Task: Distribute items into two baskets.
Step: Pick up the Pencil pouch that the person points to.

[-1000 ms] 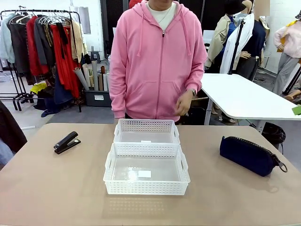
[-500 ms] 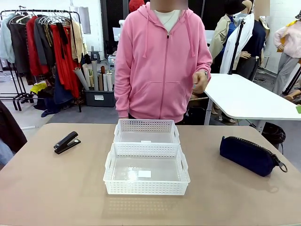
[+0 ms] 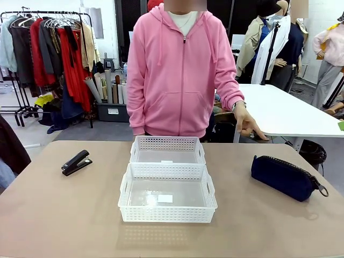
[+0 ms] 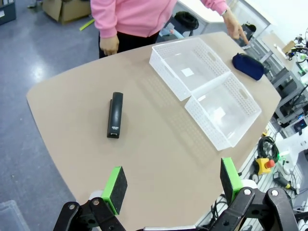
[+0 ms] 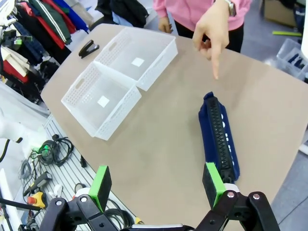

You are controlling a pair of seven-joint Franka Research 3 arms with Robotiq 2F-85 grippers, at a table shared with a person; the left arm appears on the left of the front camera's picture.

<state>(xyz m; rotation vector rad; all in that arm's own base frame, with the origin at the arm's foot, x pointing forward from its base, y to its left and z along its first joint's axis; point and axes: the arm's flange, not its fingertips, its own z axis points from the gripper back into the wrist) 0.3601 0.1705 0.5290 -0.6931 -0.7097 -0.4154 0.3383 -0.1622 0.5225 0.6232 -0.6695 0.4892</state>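
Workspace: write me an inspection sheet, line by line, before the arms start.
Surface: tan table, bare apart from the job's things.
Job's things: black stapler on the robot's left; navy pouch on its right; one basket nearer the robot, the other basket set against its far side; neither holds an item.
Clutter: nothing seen.
Grippers: left gripper open, above the stapler side; right gripper open, above the pouch side; neither holds anything.
Cables: coiled leads below the table edge, off the surface.
Surroundings: person's hand pointing down toward the pouch; clothes rack behind.
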